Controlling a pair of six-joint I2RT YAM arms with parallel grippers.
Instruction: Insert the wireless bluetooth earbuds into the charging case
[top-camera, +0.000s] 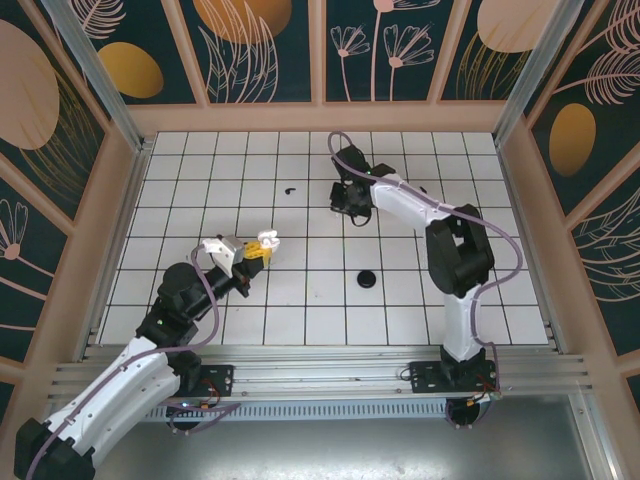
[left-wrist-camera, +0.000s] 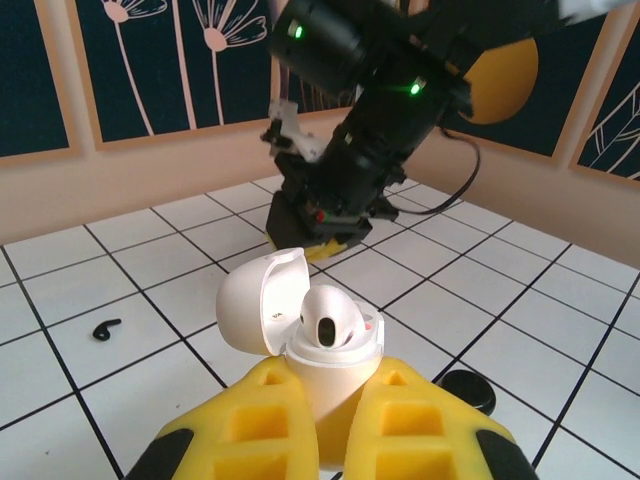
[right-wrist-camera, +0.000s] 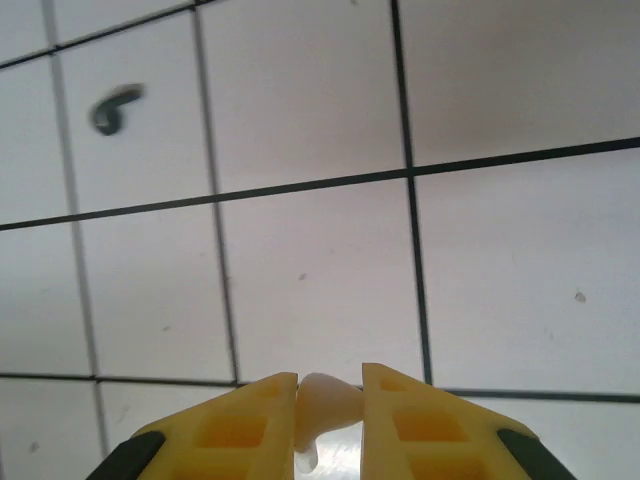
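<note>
The left end effector (left-wrist-camera: 333, 405) is clamped on the glossy white rounded plastic charging case (left-wrist-camera: 340, 362), whose lid is hinged open with one smooth white earbud (left-wrist-camera: 328, 318) seated inside. The right end effector (right-wrist-camera: 329, 383) pinches a white comma-shaped earbud (right-wrist-camera: 322, 402). A tiny matte black comma-shaped earbud (top-camera: 290, 190) lies on the white gridded desk (top-camera: 200, 160).

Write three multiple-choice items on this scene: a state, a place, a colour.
1. The charging case in the left pincer has its lid: A shut; B open; C missing.
2. The black earbud lies: A on the tiled table; B inside the case; C in the left pincer.
3. The held earbud in the right pincer is: A black; B yellow; C white.
Answers: B, the lid stands tipped back above the seated earbud; A, it rests alone on a tile; C, white shows between the yellow fingers.
</note>
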